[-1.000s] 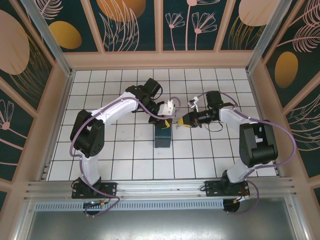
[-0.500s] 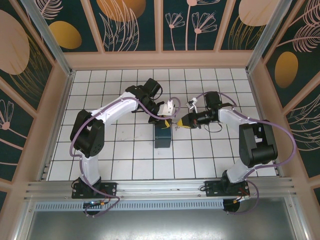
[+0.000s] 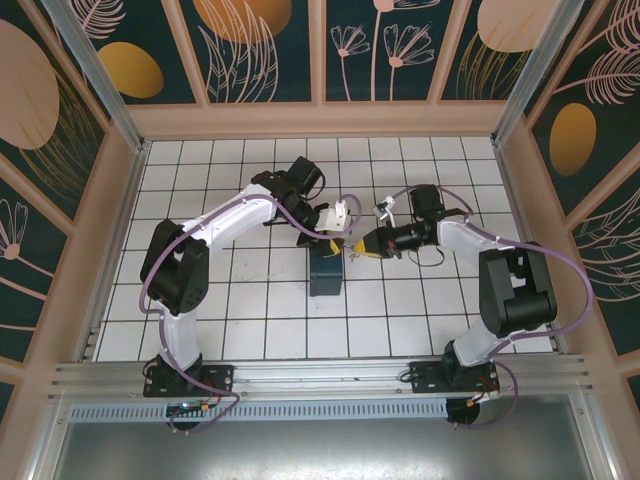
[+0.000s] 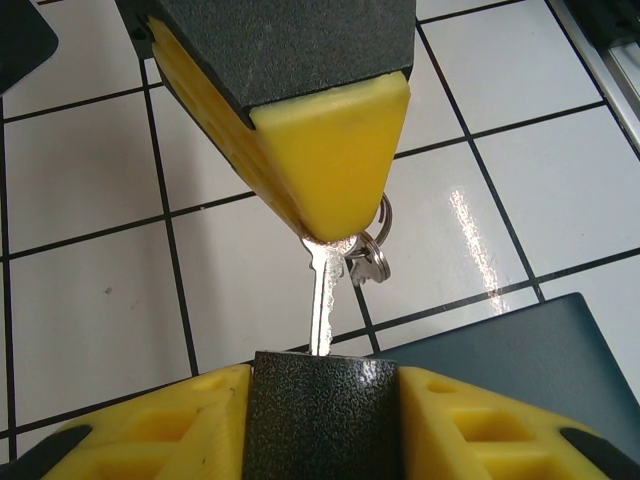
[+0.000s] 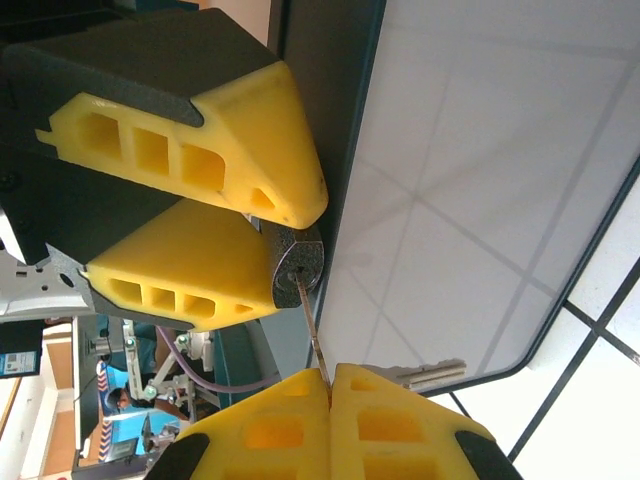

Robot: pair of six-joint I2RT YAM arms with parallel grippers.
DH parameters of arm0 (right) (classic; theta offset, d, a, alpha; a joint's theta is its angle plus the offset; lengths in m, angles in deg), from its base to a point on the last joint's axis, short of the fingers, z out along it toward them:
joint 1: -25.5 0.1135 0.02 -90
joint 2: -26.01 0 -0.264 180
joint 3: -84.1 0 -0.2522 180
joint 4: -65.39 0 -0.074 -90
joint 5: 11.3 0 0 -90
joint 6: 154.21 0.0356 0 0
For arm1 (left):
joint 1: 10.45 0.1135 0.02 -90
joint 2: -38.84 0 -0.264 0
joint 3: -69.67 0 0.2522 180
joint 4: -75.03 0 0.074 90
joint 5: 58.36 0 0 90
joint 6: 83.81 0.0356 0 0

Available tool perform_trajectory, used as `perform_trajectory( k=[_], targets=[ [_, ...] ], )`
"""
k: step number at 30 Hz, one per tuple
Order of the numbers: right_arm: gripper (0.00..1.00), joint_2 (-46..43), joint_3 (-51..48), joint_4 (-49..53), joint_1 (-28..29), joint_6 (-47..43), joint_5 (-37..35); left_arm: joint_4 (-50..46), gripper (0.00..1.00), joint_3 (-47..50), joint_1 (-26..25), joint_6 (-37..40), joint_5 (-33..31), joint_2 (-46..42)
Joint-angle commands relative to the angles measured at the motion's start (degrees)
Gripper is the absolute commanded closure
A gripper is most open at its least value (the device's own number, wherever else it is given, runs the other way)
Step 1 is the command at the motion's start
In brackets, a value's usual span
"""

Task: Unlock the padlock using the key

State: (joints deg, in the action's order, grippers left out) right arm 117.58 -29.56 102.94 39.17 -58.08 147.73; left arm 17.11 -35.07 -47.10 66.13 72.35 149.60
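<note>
The left gripper (image 4: 324,385) is clenched on the small dark, speckled metal padlock (image 4: 324,430), which sits pinched between its yellow fingers above the white tiled table (image 4: 90,180), beside the edge of a dark teal flat-topped box (image 4: 520,350). The right gripper (image 5: 330,385) is closed tight on the head of the thin silvery key (image 4: 320,300), with its little wire ring (image 4: 378,245) dangling beside the bow. The key's tip meets the padlock's end face, apparently at the keyhole, though how deep it sits cannot be told.

Out of sight: padlock (image 4: 322,412) shackle, most of the key (image 4: 320,298) head.
</note>
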Motion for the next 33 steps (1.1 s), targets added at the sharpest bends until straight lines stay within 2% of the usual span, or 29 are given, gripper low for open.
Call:
perform_trajectory(
  k=[1, 16, 22, 33],
  targets=[
    [1.0, -1.5, -0.6, -1.7, 0.5, 0.5, 1.8, -0.7, 0.6, 0.3, 0.0, 0.4, 0.7, 0.6],
    [1.0, -0.3, -0.7, -3.0, 2.5, 1.5, 2.0, 1.0, 0.61, 1.2, 0.0, -0.7, 0.3, 0.4],
    [1.0, -1.4, -3.5, -8.7, 2.8, 5.6, 3.7, 3.3, 0.63, 3.1, 0.1, -1.7, -0.4, -0.5],
    [1.0, -1.8, -3.7, -10.7, 2.4, 6.1, 5.6, 4.6, 0.66, 4.7, 0.0, -0.8, 0.1, -2.0]
  ],
)
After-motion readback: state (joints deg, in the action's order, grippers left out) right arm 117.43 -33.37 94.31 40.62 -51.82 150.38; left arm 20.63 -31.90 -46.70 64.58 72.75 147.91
